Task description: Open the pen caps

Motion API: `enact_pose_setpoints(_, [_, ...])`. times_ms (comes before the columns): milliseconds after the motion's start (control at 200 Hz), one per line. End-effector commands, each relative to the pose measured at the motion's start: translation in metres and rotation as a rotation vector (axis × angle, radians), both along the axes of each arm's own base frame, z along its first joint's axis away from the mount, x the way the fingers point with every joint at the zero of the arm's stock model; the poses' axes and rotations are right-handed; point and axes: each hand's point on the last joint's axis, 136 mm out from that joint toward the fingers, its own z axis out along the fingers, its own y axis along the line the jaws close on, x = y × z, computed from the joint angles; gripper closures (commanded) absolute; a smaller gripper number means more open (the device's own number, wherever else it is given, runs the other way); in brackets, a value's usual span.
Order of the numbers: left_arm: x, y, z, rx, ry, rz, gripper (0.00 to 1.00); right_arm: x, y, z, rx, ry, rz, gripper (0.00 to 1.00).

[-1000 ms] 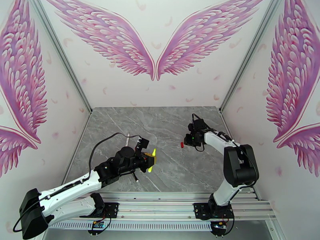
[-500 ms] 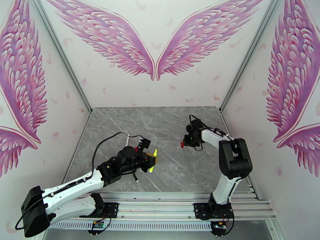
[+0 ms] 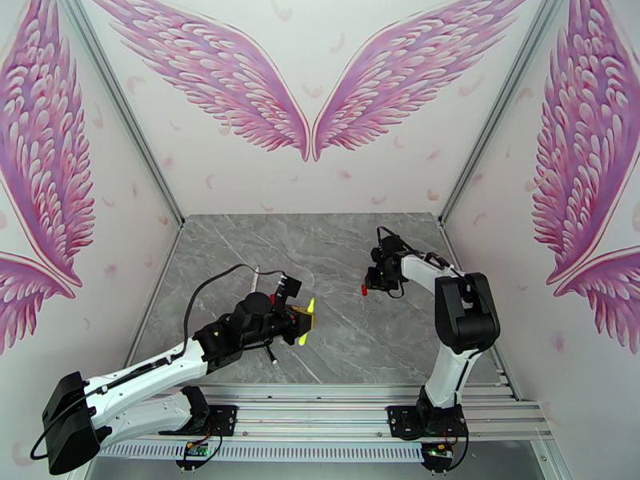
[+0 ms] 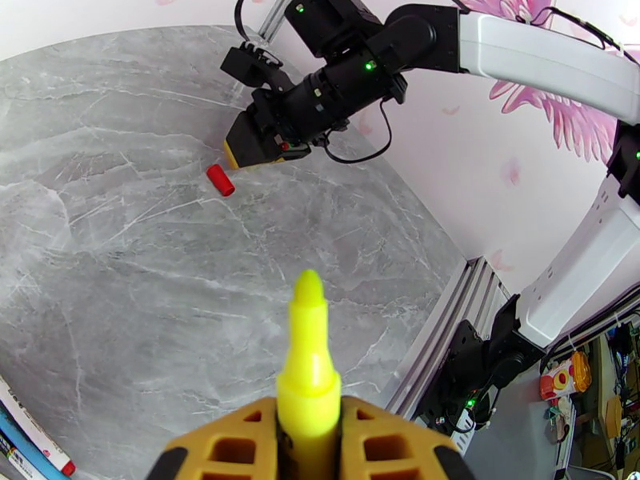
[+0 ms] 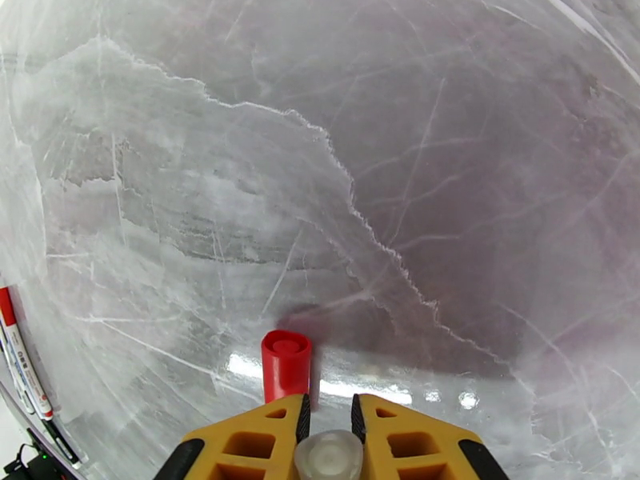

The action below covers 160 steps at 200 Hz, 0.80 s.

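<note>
1. The left gripper (image 4: 309,418) is pressed onto the barrel of the yellow highlighter (image 4: 307,338), squeezing it from both sides. The bare yellow nib points away from the wrist, out over the worktop (image 3: 336,242). This pen is therefore already uncapped, and the low grip on the barrel leaves the nib end free.

2. The right gripper (image 5: 330,406) hangs low over the worktop, well apart from the left one. Its jaws stand close together with a pale cap (image 5: 328,458) seated between them. The cap looks pinched rather than loose, though how firm the hold is cannot be told. I judge it to be the highlighter's cap, brought down here to be set aside.

3. Just ahead of the right fingertips a red cap (image 5: 286,366) lies on the worktop, near the jaws but not between them, with no pen in it. This right-hand patch reads as the place where pulled caps are dropped, away from the pens.

4. Farther out, at the left edge of the worktop, the other pens (image 5: 20,354) lie close together. They have white or blue barrels, and one has a red end. Whether their caps are on is too small to tell.

5. In my judgement the task is partly done: two caps are off, and the pens at the left wait their turn.
</note>
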Motion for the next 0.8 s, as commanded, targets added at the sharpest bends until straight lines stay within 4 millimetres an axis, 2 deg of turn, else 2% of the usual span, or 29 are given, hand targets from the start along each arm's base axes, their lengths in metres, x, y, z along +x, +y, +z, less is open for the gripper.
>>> enact_pose_setpoints(0, [0.001, -0.002, 0.007, -0.005, -0.008, -0.003, 0.98, 0.002, -0.008, -0.003, -0.031, 0.020, -0.005, 0.75])
enact_pose_setpoints(505, [0.000, -0.003, 0.006, -0.001, -0.001, -0.007, 0.98, -0.001, -0.004, -0.011, -0.012, 0.045, -0.002, 0.71])
enact_pose_setpoints(795, [0.002, -0.004, 0.005, 0.011, 0.001, -0.004, 0.98, -0.001, 0.001, -0.001, 0.015, 0.020, -0.006, 0.72])
